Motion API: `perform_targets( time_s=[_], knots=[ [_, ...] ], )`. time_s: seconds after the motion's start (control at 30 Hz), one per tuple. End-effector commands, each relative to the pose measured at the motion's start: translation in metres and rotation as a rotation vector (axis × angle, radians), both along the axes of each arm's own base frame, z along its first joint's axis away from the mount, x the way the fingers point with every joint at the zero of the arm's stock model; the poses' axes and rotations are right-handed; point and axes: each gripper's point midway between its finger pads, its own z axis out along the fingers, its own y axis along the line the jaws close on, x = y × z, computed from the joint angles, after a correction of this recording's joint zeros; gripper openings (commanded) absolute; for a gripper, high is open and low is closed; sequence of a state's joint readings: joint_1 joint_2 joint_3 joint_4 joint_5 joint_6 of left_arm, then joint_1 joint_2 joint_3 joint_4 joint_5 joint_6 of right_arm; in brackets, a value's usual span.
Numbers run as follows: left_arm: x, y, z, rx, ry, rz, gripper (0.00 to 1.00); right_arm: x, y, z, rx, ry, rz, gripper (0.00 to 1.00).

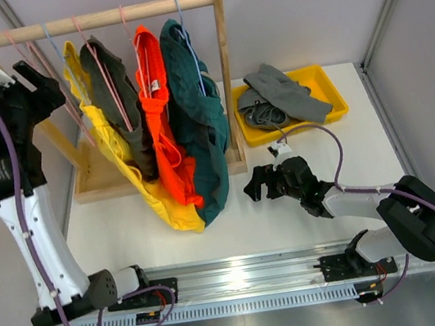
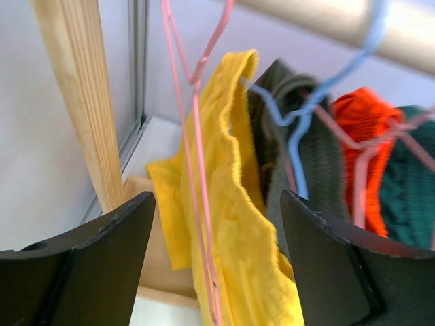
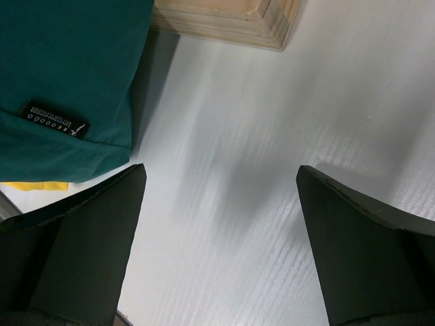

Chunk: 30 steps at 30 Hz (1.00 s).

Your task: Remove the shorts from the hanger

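Four pairs of shorts hang on wire hangers from a wooden rod (image 1: 95,19): yellow shorts (image 1: 121,157), dark olive shorts (image 1: 116,88), orange shorts (image 1: 166,138) and teal shorts (image 1: 199,124). The grey shorts (image 1: 277,95) lie in a yellow tray (image 1: 339,102). My left gripper (image 1: 38,85) is raised at the rack's left end, open and empty. In its wrist view the left gripper (image 2: 216,204) faces a pink hanger (image 2: 197,204) in front of the yellow shorts (image 2: 231,224). My right gripper (image 1: 255,183) is open and empty, low over the table beside the teal shorts (image 3: 68,68).
The rack's wooden base (image 1: 96,182) stands at the back left; its corner shows in the right wrist view (image 3: 231,20). A rack upright (image 2: 81,102) is just left of my left gripper. A pink hanger (image 2: 299,129) carries the olive shorts (image 2: 323,163). Walls enclose the table.
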<state>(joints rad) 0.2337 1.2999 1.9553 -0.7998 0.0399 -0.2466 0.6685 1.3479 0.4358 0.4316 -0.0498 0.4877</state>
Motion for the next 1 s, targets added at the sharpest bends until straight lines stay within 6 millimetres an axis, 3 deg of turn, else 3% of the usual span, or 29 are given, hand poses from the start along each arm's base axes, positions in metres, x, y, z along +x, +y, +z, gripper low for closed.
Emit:
perform_targets(
  time_s=[0.0, 0.1, 0.3, 0.5, 0.8, 0.97],
  knots=[
    [-0.037, -0.018, 0.056, 0.007, -0.187, -0.051, 0.79, 0.004, 0.002, 0.01, 0.004, -0.051, 0.004, 1.0],
    [-0.038, -0.034, 0.056, -0.005, -0.201, -0.129, 0.76, 0.004, 0.001, 0.008, -0.002, -0.049, 0.004, 0.99],
    [-0.016, -0.062, 0.037, -0.042, -0.144, -0.284, 0.7, 0.004, 0.003, 0.007, -0.001, -0.046, 0.007, 1.0],
    [0.005, -0.067, 0.027, -0.053, -0.1, -0.297, 0.67, 0.004, 0.001, 0.007, -0.008, -0.049, 0.003, 0.99],
    [0.035, -0.056, 0.009, -0.049, -0.05, -0.235, 0.62, 0.005, -0.001, 0.008, -0.019, -0.054, -0.003, 0.99],
    [0.047, -0.053, -0.008, -0.049, -0.012, -0.211, 0.47, 0.005, -0.003, 0.008, -0.023, -0.058, -0.009, 0.99]
  ],
)
